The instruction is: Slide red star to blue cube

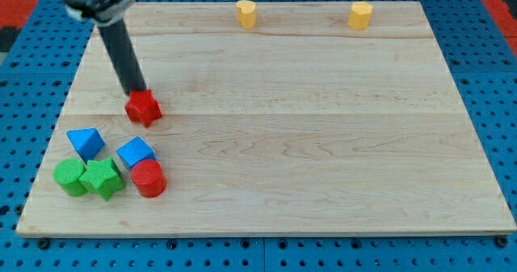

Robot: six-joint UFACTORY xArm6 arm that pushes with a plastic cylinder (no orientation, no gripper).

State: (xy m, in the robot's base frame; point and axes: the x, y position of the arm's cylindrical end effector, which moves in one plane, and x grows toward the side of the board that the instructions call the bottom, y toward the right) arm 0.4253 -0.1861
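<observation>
Our rod ends in my tip (134,91), which has no jaws to open or close and holds nothing; it presses against the red star (143,107) at the star's 11 o'clock edge. The star lies on the wooden board (307,143), near but apart from the blue cube (135,152) at its 6 o'clock. The cube touches the red cylinder (149,178) beside it.
</observation>
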